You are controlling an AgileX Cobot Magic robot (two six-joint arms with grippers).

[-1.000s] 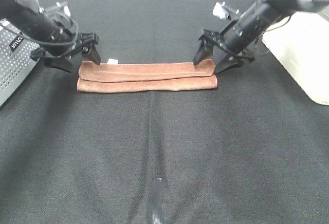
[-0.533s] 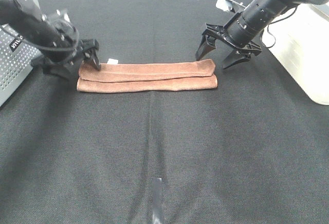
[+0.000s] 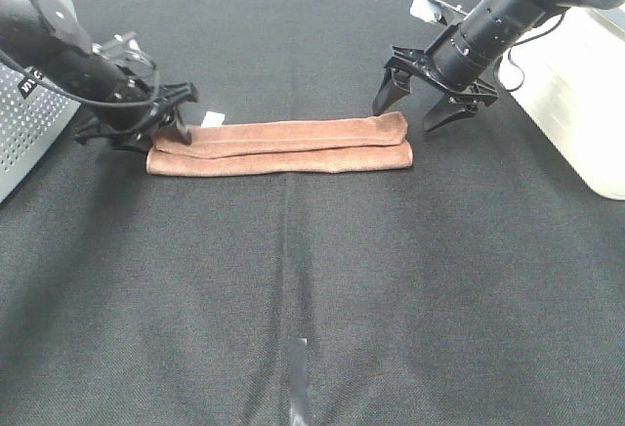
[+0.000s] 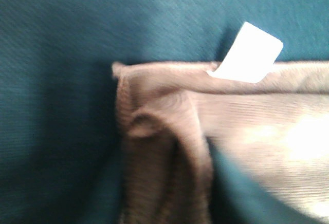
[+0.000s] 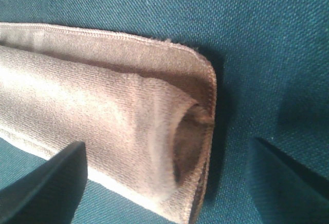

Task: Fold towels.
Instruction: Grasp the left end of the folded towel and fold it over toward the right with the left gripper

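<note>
The towel (image 3: 281, 148) lies on the black worktop (image 3: 312, 279) a little above the centre of the high view. It is folded into a long, narrow band running left to right, with its upper layer sitting slightly further up the frame than the lower one. A white tag (image 3: 212, 117) sticks out near its upper left corner.

The left hand (image 3: 159, 139) is low at the towel's left end, with one finger touching the cloth beside the tag. Its wrist view shows the tag (image 4: 249, 53), the bunched corner and a single finger (image 4: 241, 198), so the jaws look to be closing on that corner.

The right hand (image 3: 405, 116) hangs over the towel's right end with its jaws spread wide and empty. In its wrist view the fingers (image 5: 46, 188) sit either side of the rolled end (image 5: 195, 131).
</note>
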